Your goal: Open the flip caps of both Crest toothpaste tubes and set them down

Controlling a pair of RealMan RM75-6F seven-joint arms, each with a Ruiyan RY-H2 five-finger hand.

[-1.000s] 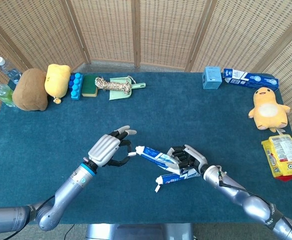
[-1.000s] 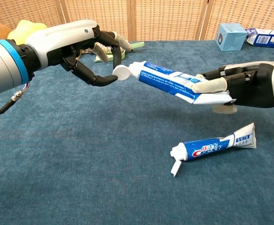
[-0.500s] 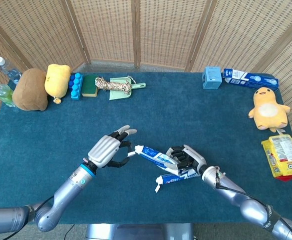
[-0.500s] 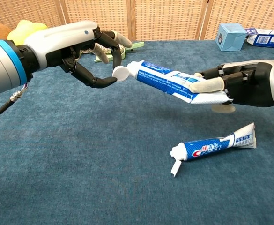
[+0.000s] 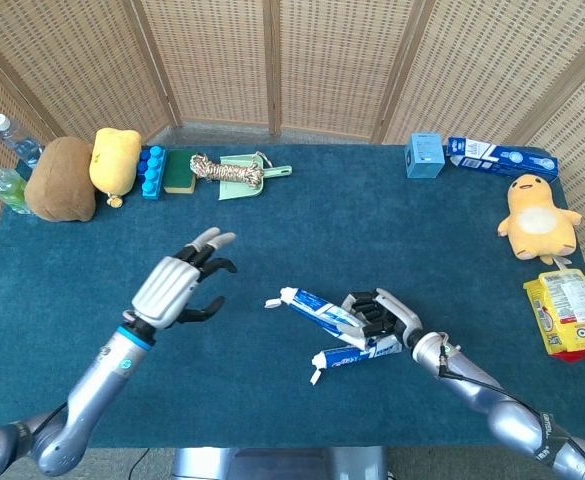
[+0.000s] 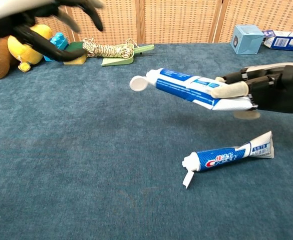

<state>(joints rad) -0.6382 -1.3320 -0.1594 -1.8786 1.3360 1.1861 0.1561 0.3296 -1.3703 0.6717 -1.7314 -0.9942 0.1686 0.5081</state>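
My right hand grips the tail of a blue and white Crest tube and holds it above the table, nozzle pointing left. Its white flip cap hangs open at the tip. A second Crest tube lies on the blue cloth just below, its cap flipped open too. My left hand is up and to the left, well apart from the tube, fingers spread, holding nothing; it is blurred in the chest view.
Along the back left edge sit bottles, a brown plush, a yellow plush, blue blocks, a sponge, rope and a green dustpan. At the back right stand a blue box, a toothpaste carton, a yellow chick and a snack bag.
My left hand let go of the cap and pulled away to the left and up. The held tube's cap now hangs open. The right hand shifted slightly.
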